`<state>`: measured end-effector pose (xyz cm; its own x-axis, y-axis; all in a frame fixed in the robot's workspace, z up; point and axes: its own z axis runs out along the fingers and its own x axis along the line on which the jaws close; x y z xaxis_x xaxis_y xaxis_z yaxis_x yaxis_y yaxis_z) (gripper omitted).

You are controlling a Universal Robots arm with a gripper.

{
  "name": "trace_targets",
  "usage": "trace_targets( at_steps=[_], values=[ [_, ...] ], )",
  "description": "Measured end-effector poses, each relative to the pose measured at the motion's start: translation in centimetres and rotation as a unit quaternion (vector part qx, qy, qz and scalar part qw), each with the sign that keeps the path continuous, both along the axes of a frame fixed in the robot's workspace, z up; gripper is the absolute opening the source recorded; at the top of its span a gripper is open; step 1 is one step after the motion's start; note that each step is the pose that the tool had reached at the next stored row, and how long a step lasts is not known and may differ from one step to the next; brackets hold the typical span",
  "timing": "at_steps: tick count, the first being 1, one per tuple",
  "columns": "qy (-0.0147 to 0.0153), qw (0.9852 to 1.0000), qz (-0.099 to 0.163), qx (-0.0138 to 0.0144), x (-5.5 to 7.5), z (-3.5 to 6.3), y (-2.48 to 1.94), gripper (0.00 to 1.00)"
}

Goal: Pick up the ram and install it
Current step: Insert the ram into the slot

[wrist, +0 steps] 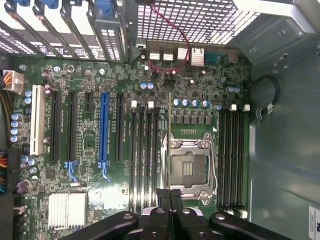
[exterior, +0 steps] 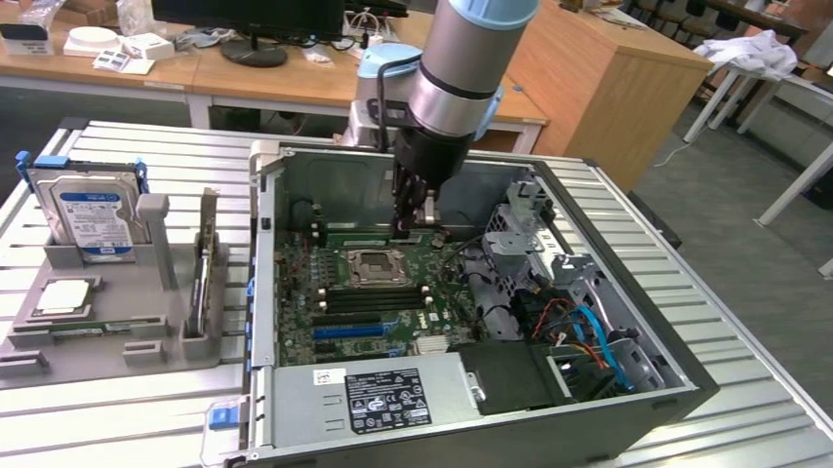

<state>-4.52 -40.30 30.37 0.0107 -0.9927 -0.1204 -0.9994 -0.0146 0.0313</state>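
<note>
In the wrist view the ram [wrist: 169,140] shows edge-on as a thin green-gold strip, and my gripper [wrist: 170,196] is shut on it. It hangs over the motherboard [wrist: 90,205], above the gap between one bank of black memory slots [wrist: 145,155] and the processor socket [wrist: 190,167]. A second bank of memory slots [wrist: 232,155] lies on the socket's other side. In the exterior view my gripper [exterior: 419,224] reaches down inside the open computer case [exterior: 677,380], just behind the processor socket [exterior: 371,265].
A blue long connector slot [wrist: 104,127] and black expansion slots lie beside the memory banks. Drive cages and cables [exterior: 579,331] crowd the case toward the exterior view's right. A grey parts fixture [exterior: 117,312] with a hard drive [exterior: 92,210] stands at that view's left.
</note>
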Motion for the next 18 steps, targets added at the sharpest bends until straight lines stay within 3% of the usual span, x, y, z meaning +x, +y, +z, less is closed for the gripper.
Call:
trace_targets(
  at_steps=[18],
  values=[
    [0.0011, 0.9999, -0.011, -0.0001, 0.68, -0.04, -0.19, 0.11]
  ],
)
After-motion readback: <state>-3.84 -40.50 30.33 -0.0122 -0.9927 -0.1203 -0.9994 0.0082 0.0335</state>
